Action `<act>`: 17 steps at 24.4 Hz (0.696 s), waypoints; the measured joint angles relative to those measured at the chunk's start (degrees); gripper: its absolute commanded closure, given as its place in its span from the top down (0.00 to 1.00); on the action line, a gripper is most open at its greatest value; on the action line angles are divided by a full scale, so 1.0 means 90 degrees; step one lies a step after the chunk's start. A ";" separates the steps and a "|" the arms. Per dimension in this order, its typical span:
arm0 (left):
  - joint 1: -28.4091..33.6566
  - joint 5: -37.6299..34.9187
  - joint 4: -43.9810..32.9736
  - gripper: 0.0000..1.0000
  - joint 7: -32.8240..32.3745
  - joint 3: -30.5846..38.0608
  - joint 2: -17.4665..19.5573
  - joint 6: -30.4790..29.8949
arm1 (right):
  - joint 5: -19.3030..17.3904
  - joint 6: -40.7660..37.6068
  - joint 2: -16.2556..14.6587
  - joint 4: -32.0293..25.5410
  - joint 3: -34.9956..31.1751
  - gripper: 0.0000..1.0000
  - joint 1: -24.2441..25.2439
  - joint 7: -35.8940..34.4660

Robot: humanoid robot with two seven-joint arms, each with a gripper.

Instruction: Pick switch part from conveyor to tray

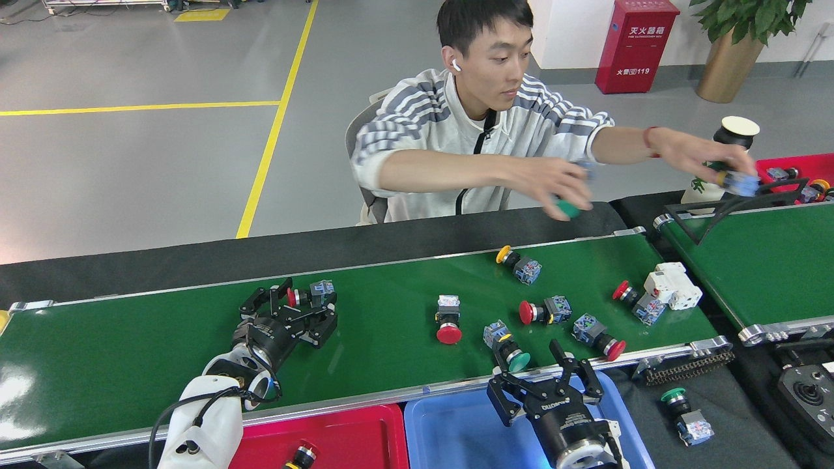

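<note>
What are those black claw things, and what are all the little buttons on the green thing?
The picture is taken from a robot's head, looking down. The black claws are its hands, called grippers. The left gripper is open around a red-capped switch part on the conveyor, a green belt that carries things. The right gripper is open and holds nothing, near a green-capped switch part. More push-button switches lie on the belt. Below are a red tray and a blue tray. A person across the belt reaches right, a switch in each hand.
</note>
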 measured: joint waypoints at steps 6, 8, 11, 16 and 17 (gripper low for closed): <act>0.0019 0.0002 -0.0010 0.13 0.0076 -0.0001 0.0027 -0.0019 | -0.0002 0.0443 -0.0003 0.0454 0.0472 0.27 -0.0438 0.0304; 0.0079 0.0032 -0.0087 0.12 0.0103 0.0025 0.0047 -0.0059 | -0.0033 0.0459 -0.0003 0.0463 0.0488 0.13 -0.0474 0.0406; 0.0250 0.0049 -0.0312 0.11 0.0115 0.0175 0.0071 -0.0136 | -0.0047 0.0483 -0.0005 0.0462 0.0490 0.05 -0.0508 0.0522; 0.0939 0.0369 -0.1304 0.11 -0.0064 0.0872 0.0520 -0.0395 | -0.0050 0.0118 -0.0008 0.0336 0.0493 0.04 -0.0506 0.0561; 0.1195 0.0457 -0.1623 0.11 -0.0133 0.1081 0.0631 -0.0487 | -0.0050 0.0004 -0.0009 0.0246 0.0493 0.04 -0.0498 0.0571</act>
